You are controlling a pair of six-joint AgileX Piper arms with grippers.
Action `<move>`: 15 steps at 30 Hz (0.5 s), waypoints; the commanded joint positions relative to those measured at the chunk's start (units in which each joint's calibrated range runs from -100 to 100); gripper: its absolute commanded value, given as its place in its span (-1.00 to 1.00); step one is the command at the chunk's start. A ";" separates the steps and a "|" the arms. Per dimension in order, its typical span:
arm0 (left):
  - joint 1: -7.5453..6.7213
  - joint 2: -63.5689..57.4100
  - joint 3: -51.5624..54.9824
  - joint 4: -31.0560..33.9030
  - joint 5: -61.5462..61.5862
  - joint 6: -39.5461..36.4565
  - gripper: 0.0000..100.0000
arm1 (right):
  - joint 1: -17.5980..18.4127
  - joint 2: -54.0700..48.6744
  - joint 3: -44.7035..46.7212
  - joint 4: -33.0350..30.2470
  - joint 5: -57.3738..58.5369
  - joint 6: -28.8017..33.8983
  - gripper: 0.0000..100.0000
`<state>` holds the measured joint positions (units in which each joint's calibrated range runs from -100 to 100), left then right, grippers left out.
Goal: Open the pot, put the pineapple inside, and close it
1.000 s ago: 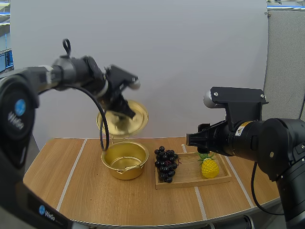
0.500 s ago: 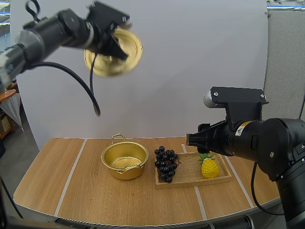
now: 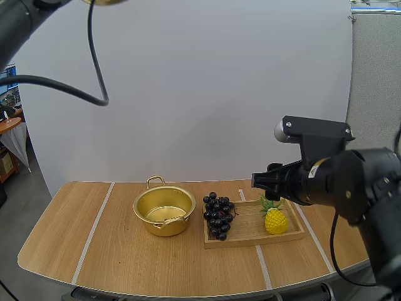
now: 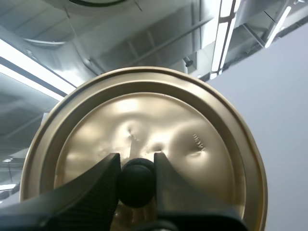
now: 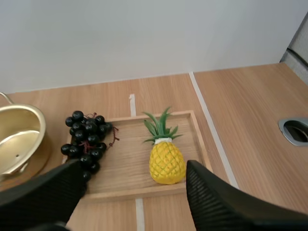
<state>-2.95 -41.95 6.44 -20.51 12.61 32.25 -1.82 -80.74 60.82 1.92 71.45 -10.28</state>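
Counter (image 3: 62,232), high view: light wood top, white lines (image 3: 93,229) running front to back. Plain white wall (image 3: 219,81) behind it, grey panel (image 3: 376,75) at the right edge of frame. Pot (image 3: 164,210) sits left of centre, open, one handle toward the wall and one toward the camera. Tray (image 3: 250,239) is just right of the pot; can't tell if they touch. Grapes (image 3: 218,216) are on the tray's left end. Pineapple (image 3: 276,219) is upright on its right half, apart from the grapes. Right arm (image 3: 338,182) hangs over the tray from the right side of frame. Left arm (image 3: 19,19) is up in the upper left corner, and a gold sliver of lid (image 3: 103,2) pokes in at the top edge.

Left wrist view: left claw (image 4: 136,159) narrow, fingers pinching the lid by its black knob (image 4: 136,185). Gold face toward camera, dimpled around the knob.

Right wrist view: right claw (image 5: 134,164) spread wide, holding nothing, above the tray. Pineapple sits between the two fingers, touching neither, leaves toward the wall. Grapes lie beside it on the pot side, pot rim just past them. Metal-rimmed round hole (image 5: 294,131) in the counter, off the tray's other side.
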 commanded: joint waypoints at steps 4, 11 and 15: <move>-0.21 -5.01 -0.54 -0.16 -16.87 -0.47 -1.00 | -0.16 24.28 -5.50 -7.01 -1.42 4.02 1.00; -0.21 -5.01 -0.54 -0.16 -16.87 -0.47 -1.00 | -0.31 37.63 -11.05 -8.20 -1.03 0.90 1.00; -0.21 -5.01 -0.54 -0.16 -16.87 -0.47 -1.00 | -0.55 42.48 -11.56 -8.09 -1.03 -1.30 1.00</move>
<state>-2.95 -46.77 6.44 -20.51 -2.45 32.25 -1.90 -44.25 50.59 -5.51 70.73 -8.22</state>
